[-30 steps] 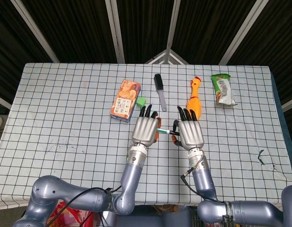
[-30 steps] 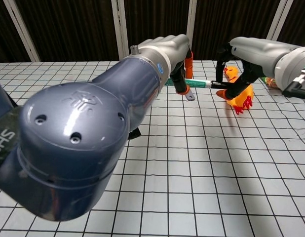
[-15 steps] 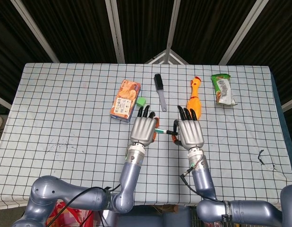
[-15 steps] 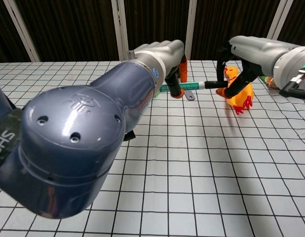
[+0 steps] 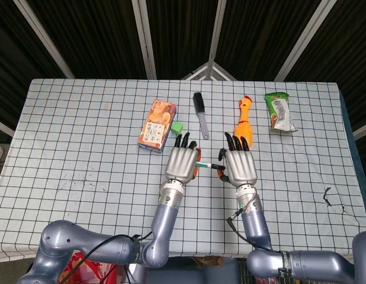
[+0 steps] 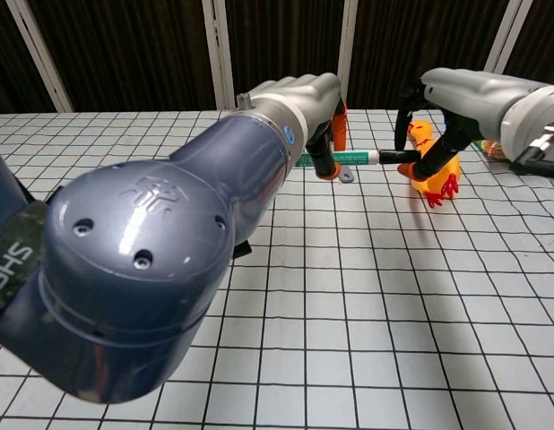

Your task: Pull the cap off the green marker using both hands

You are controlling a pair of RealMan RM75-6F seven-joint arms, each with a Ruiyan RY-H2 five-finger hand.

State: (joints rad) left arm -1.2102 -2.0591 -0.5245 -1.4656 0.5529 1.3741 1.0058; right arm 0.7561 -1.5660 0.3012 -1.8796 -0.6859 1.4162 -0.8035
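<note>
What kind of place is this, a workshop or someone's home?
Probably a robot test setup, not a home: a table under a grid-marked cloth, dark curtains behind, and assorted props laid out, such as a rubber chicken, a brush and a snack box.

we see both hands raised mid-table, the left hand and right hand side by side with the marker bridging the narrow gap between them. just beyond the left hand sit the orange box and a small green block, so the far-left way is crowded. the brush lies beyond the gap, and the rubber chicken sits just far of the right hand; in the chest view it lies right behind that hand. the green packet is well apart at the far right. the cloth lies bare to the left, to the right and along the near edge.
</note>
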